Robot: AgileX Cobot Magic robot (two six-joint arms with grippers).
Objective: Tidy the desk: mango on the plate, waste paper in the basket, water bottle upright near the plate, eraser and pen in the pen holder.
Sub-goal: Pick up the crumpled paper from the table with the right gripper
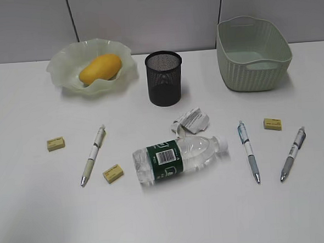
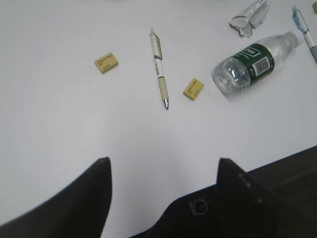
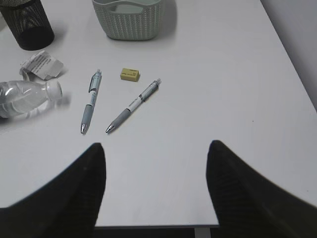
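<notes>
- Left pincer [image 2: 161, 171]: fingers spread apart, nothing between them, hanging above bare surface [image 1: 168, 220] at the near edge. Right pincer [image 3: 156, 158]: likewise spread and empty, also at the near edge.
- Mango [image 1: 100, 68] already lies in the plate [image 1: 59, 64], far left. That item looks done.
- Water bottle [image 1: 178, 158] lies on its side mid-surface, cap toward the right and slightly away, base toward the left. Long axis runs nearly across the surface, tilted a little.
- From the left wrist view the bottle [image 2: 255, 62] sits ahead and to the right of the left pincer, base end nearest it. From the right wrist view only the cap end [image 3: 29, 96] shows, ahead and far to the left.
- Waste paper [image 1: 190, 121] lies just beyond the bottle's neck, very near or touching it; cannot tell which. Basket [image 1: 253, 52] stands far right, pen holder [image 1: 164, 78] far centre.
- Three pens: one left [image 1: 93, 154], two right [image 1: 249, 151] [image 1: 294, 153], all lying roughly front to back. Three erasers: two left [image 1: 55, 143] [image 1: 113, 173], one right [image 1: 272, 123].
- Judgement: bottle sits near centre, about equally reachable by either arm. A grasp across the body would want the jaws closing along the near-far line. The plate being on the left favours the left arm for standing the bottle there.
</notes>
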